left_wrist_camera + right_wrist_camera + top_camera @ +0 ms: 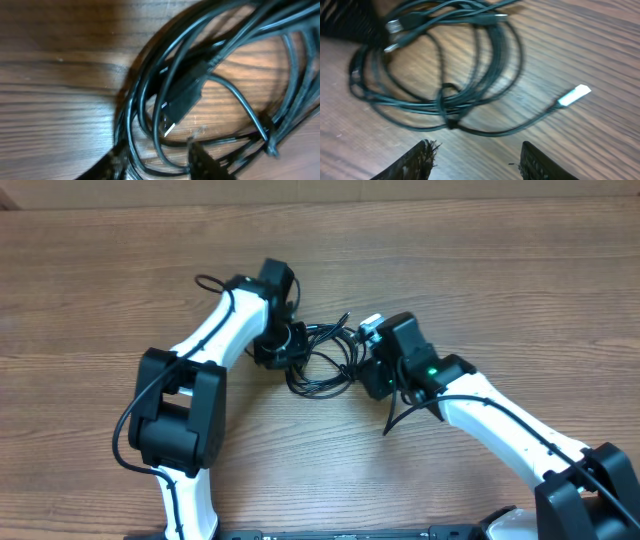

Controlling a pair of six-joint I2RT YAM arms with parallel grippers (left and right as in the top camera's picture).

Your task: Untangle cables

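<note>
**Cable bundle on the worktop, a gripper on either side of it**

The cables [322, 360] lie in one loose, overlapping coil of thin black cords on the wooden worktop [120, 260]. All places below are given from this coil.

The left gripper [283, 345] sits at the coil's left edge, low over the outermost loops. In the left wrist view its fingers [200, 160] stand apart, and several strands of the coil run through the gap between them. The gap is far wider than any one cord, so nothing is pinched. Whether a pad touches a strand cannot be told. Just beyond those fingers, inside the loops, lies a black USB plug [182, 100], tilted, with its pale metal end turned towards the camera.

The right gripper [362, 365] is at the coil's right side. The right wrist view is blurred, but its fingers [422, 160] are plainly spread, with only bare wood between them. The coil lies just ahead of them, not touching.

In that same view:
- One cord leaves the coil's near edge and ends in a bluish-silver tip [576, 94], which lies on the wood apart from the loops.
- Two more plug ends [400, 24] rest at the coil's far side.
- A small knot-like crossing [448, 112] gathers strands at the near edge.
</note>
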